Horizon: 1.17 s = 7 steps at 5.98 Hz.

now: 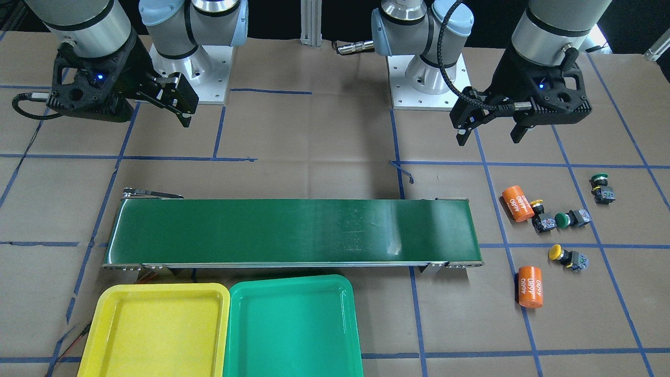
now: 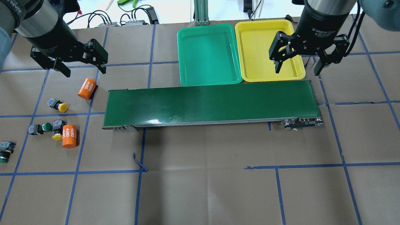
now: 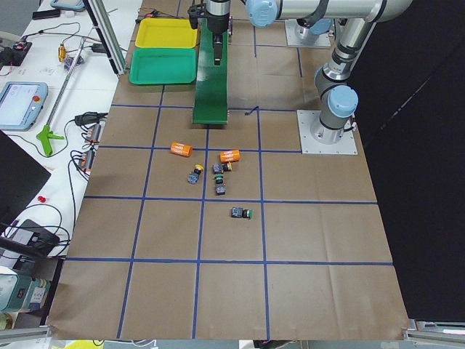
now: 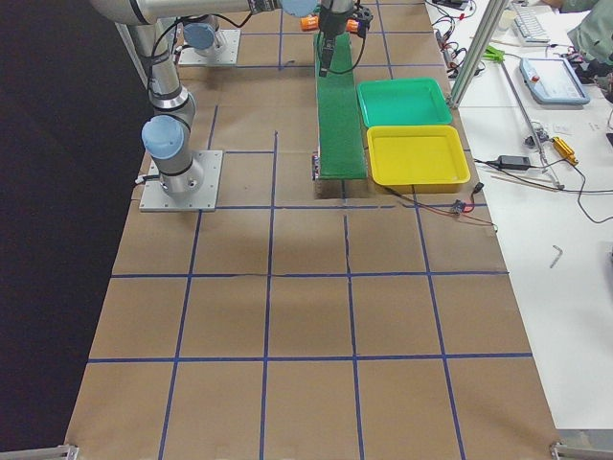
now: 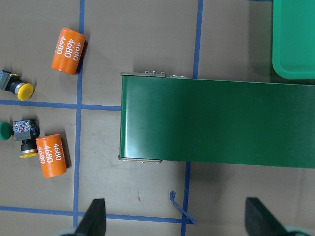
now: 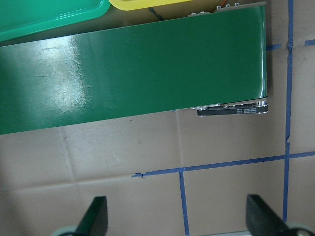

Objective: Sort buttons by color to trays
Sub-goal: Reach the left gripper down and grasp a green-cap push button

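Buttons [image 2: 58, 106], all four, lie on the table [image 2: 203, 187], none in the trays [image 2: 206, 53], while left gripper [image 2: 85, 71] and right gripper [image 2: 297, 71] hang wide open, empty: nothing sorted yet.

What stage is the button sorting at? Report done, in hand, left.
Done: nothing; the shallow yellow plastic tray and the shallow green plastic tray are empty. In hand: nothing; the left gripper and right gripper hang open, holding nothing. Left: everything; a yellow-capped push-button switch, a second yellow-capped one, a green-capped one and another green-capped one lie on the table at the robot's left.
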{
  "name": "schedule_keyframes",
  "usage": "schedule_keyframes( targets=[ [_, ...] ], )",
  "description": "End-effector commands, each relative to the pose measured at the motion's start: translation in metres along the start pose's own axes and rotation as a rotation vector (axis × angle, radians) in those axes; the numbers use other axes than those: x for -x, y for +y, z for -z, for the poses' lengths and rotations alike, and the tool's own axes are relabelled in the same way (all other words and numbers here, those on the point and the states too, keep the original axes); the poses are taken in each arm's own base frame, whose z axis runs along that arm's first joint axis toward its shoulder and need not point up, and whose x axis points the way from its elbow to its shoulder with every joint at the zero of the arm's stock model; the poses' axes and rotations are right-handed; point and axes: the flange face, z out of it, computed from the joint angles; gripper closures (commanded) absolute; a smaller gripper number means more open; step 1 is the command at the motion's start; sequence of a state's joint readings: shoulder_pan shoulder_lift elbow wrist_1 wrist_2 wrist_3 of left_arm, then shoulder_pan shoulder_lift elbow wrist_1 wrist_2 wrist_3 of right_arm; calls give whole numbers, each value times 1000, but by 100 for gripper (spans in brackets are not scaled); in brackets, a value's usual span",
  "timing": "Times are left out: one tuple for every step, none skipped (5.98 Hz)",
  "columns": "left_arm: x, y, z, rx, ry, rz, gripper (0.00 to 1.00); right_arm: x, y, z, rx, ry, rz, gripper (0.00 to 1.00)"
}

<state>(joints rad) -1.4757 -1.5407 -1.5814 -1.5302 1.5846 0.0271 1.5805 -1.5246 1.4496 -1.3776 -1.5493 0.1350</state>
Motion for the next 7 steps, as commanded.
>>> schedule_keyframes(
  targets=[
    [5,2,1,2,-1,6,1,0,0,-1,3,0,-1,0],
    [28,-5,2,-6,-3,15,1,0,-1,-1,1,0,-1,0],
    [54,-11,-7,17,-5,60,1,0,-1,-1,1,0,-1,0],
    [91,-18,-15,30,-10,124,1,0,0,0,0,0,-1,0],
    [142,-24,-24,47,-55,189,1,0,0,0,1,0,1,0],
    [201,-31,-46,92,-48,140,1,0,0,0,0,0,1,0],
    [247,-31,-67,128,-27,85,1,0,0,0,1,0,1,0]
  ],
)
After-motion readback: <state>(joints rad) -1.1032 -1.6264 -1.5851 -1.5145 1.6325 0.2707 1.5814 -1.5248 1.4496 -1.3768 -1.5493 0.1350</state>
